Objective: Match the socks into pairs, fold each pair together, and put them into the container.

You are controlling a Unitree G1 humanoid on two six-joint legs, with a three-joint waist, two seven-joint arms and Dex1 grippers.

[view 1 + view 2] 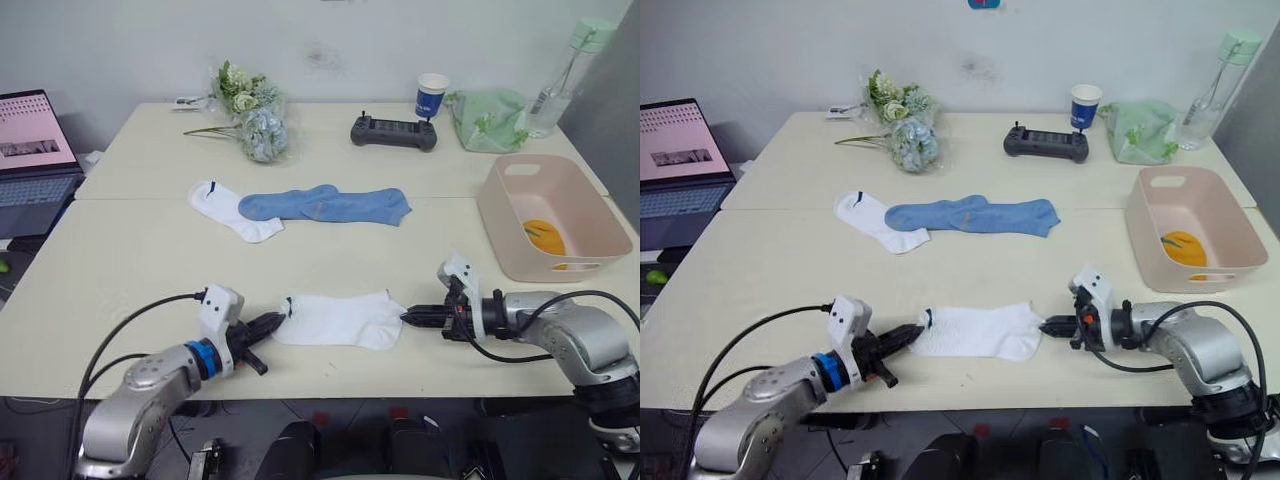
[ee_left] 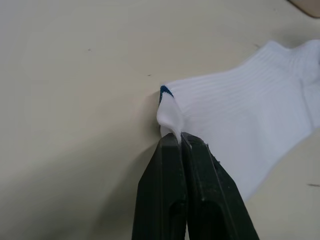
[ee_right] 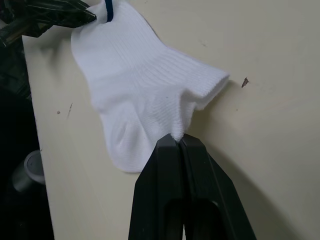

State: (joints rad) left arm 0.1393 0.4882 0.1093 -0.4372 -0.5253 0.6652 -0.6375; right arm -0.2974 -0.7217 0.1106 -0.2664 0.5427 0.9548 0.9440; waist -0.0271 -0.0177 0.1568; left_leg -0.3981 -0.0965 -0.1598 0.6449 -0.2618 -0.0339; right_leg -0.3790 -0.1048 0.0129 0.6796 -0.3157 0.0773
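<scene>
Both tools, left (image 1: 272,324) and right (image 1: 412,317), pinch ribbed white sock (image 1: 340,319) ends.

White sock (image 1: 340,319), dark-blue cuff mark.

The table (image 1: 130,260) bears socks (image 1: 325,204) (white, blue), tub (image 1: 560,215), flowers (image 1: 252,115).
</scene>
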